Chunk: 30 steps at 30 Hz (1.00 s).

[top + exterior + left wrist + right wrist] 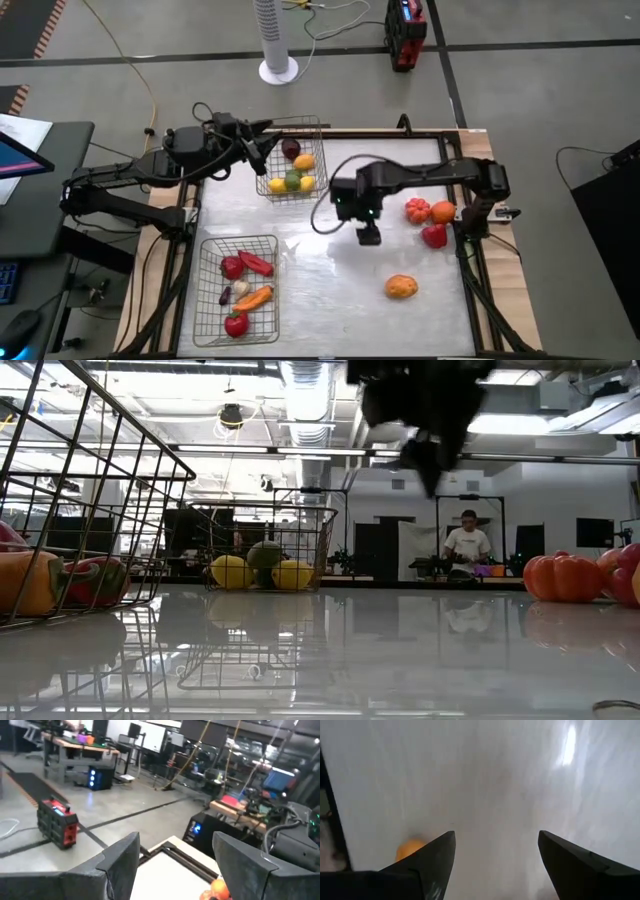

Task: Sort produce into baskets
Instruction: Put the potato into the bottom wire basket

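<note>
Fruit (401, 287) is left loose on the tabletop (330, 250), apart from the baskets (237, 290). Right hand (368, 235) is held wide and empty above; the round fruit could be knocked rolling.

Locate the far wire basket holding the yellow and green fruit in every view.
High view: the silver wire-mesh basket sits top centre, under the left gripper.
Low view: centre-left background.
Left wrist view: not in it.
Right wrist view: not in it.
Shared landmark: its yellow round fruit.
</note>
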{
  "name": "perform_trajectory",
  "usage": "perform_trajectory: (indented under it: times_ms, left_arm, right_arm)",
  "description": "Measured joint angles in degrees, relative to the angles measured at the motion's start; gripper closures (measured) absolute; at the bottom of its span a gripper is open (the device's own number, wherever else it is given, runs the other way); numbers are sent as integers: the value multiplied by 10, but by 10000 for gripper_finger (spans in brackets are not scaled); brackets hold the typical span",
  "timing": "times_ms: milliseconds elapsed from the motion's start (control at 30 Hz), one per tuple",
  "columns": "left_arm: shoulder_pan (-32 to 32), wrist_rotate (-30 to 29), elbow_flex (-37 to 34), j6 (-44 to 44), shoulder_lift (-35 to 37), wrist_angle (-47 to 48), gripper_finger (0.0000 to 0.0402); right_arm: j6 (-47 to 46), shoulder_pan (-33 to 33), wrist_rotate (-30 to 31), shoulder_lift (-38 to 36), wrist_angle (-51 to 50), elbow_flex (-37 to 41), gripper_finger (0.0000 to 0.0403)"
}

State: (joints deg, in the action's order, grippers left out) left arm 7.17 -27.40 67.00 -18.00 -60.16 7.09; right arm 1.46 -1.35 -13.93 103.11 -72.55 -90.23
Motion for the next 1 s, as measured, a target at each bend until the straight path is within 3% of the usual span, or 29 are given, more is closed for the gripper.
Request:
perform_trajectory:
  times_ms: [200, 400, 567, 667, 1000]
  left_arm:
    - [0, 52, 0, 59, 1, 0, 163]
    - [0, 103, 0, 84, 1, 17, 163]
    - [0, 118, 0, 113, 2, 18, 163]
    - [0, 119, 0, 130, 2, 18, 163]
    - [1, 138, 0, 115, 2, 17, 163]
  right_arm:
    - [-59, 86, -12, -1, -17, 48, 91]
    - [-177, 171, -10, -3, 6, 61, 91]
    - [-253, 233, 25, -3, 11, 66, 91]
    - [-297, 252, 9, -3, 7, 86, 91]
    - [-310, 306, -9, -3, 86, 195, 91]
